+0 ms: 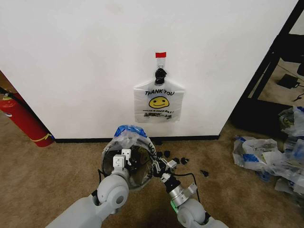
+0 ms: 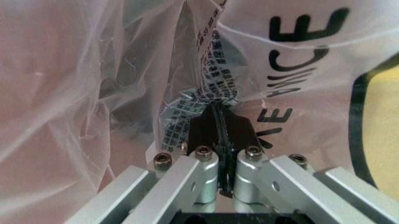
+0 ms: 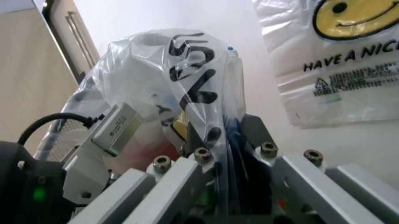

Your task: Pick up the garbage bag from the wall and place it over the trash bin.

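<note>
White wall [image 1: 85,61] with a black baseboard fills the back of the scene, above brown carpet [image 1: 42,175]. At far left a red fire extinguisher [image 1: 21,119] leans against it. Near the middle of the wall a red tape strip [image 1: 161,55] sits just above a small black hook [image 1: 161,73], and from the hook hangs a plastic bag [image 1: 158,101] printed "THANK YOU" over a yellow smiley.

Below that, on the floor close to the baseboard, stands the trash bin [image 1: 133,172], its dark round mouth seen from above. The garbage bag [image 1: 127,137] is draped over the bin's far rim and down its sides, its blue-taped handle bunched at the top edge. The left gripper [image 1: 121,158] is over the left part of the bin opening; in the left wrist view its jaws [image 2: 219,122] are pinched together on a fold of the bag's film, with black lettering and the yellow smiley of the bag stretched just beyond. The right gripper [image 1: 160,167] sits at the bin's right rim; in the right wrist view its fingers [image 3: 198,140] are closed on the bag's plastic and a blue handle patch, the bag ballooning above them.

Small dark scraps [image 1: 178,160] lie on the carpet just right of the bin. Far right, a cluster of similar bags [image 1: 266,154] with blue patches is heaped on the floor, near a black frame [image 1: 266,61]
</note>
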